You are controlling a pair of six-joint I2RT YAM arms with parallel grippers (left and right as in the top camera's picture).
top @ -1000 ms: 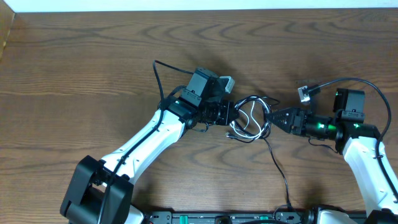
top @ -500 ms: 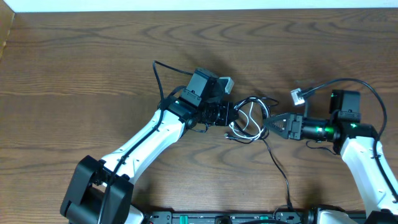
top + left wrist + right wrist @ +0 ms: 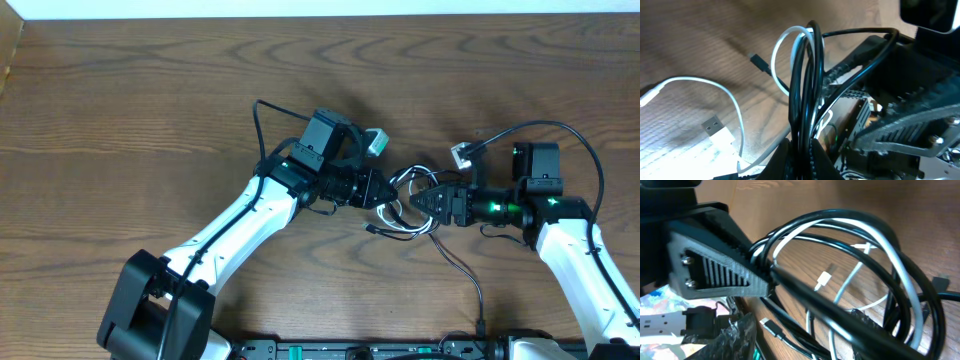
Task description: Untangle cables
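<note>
left tool [image 3: 377, 190] clamped tight on the looped black cable [image 3: 805, 95], right tool [image 3: 418, 200] pushed into the same bundle, its jaws part open, thin glossy white cable [image 3: 737, 110] threaded through the loops, tangle mid-tabletop between both arms, brown wood-grain tabletop [image 3: 150, 120]

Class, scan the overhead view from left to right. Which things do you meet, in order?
From the left: left arm's base → left gripper → tangled cables → right arm's white forearm. The right gripper overlaps the tangle, so it is left out.
</note>
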